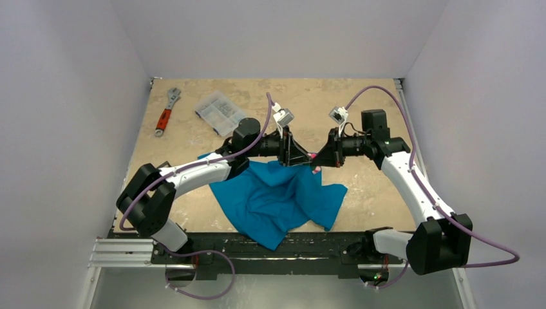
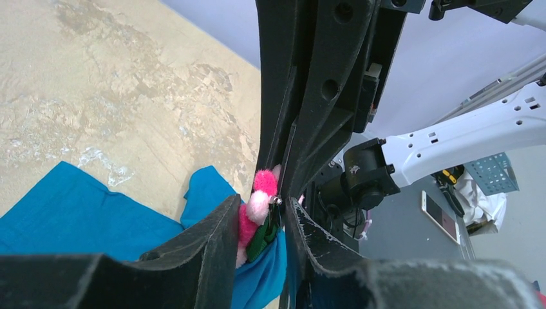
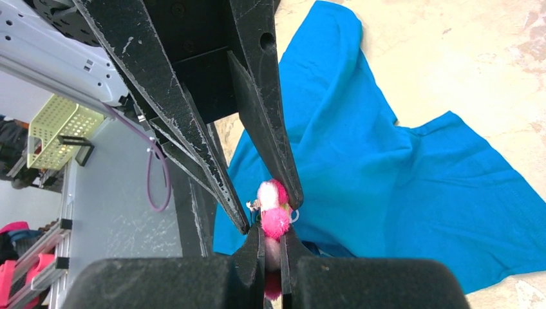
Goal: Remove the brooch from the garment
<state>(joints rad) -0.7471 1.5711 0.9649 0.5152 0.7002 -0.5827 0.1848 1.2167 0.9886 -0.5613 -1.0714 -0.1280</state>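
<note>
Brooch (image 3: 273, 212): 1, pink, above surface (image 1: 360, 109).
Garment (image 1: 277, 199): 1, teal, rumpled below brooch.
R fingers (image 3: 193, 286): 2, clamped on brooch.
L fingers (image 3: 267, 141): 2, apart, straddling brooch.
Wrench (image 1: 166, 112): 1.

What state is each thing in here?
right gripper: shut on brooch
left gripper: jaws part open around brooch, grip unclear
brooch: held up between both grippers' tips; whether pinned on, unclear
garment: crumpled, one fold pulled up
wrench: lying flat, untouched
</note>
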